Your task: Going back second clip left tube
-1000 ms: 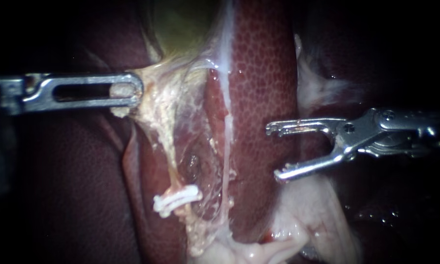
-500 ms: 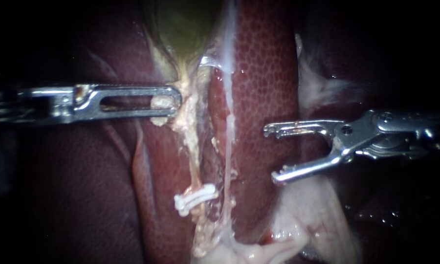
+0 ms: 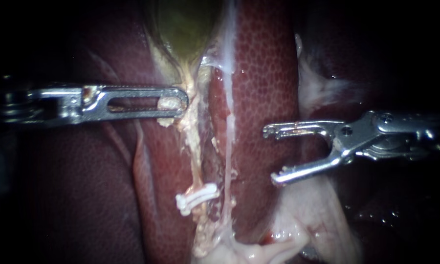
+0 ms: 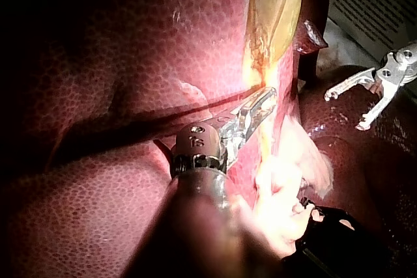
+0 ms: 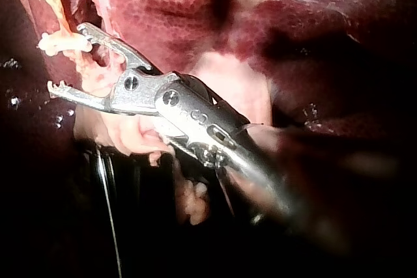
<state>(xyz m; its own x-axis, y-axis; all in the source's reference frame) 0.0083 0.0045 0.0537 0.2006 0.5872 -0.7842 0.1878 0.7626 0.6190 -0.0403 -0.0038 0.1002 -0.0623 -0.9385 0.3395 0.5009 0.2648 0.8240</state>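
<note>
The left instrument (image 3: 173,103) has its pincer pinching pale tissue (image 3: 188,124) by the gallbladder (image 3: 183,24). The right instrument (image 3: 275,154) has its pincer spread. The endoscope shows the clip (image 3: 196,198) ahead of it, apart; the left wrist view hides the clip.

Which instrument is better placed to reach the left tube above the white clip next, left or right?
Right, I'd judge. The right instrument has its jaws open and empty, facing the left tube above the clip. The left instrument is shut on pale tissue, holding that tube stretched.

Surgical lab: exposed liver (image 3: 264,98), gallbladder (image 3: 186,24)
</note>
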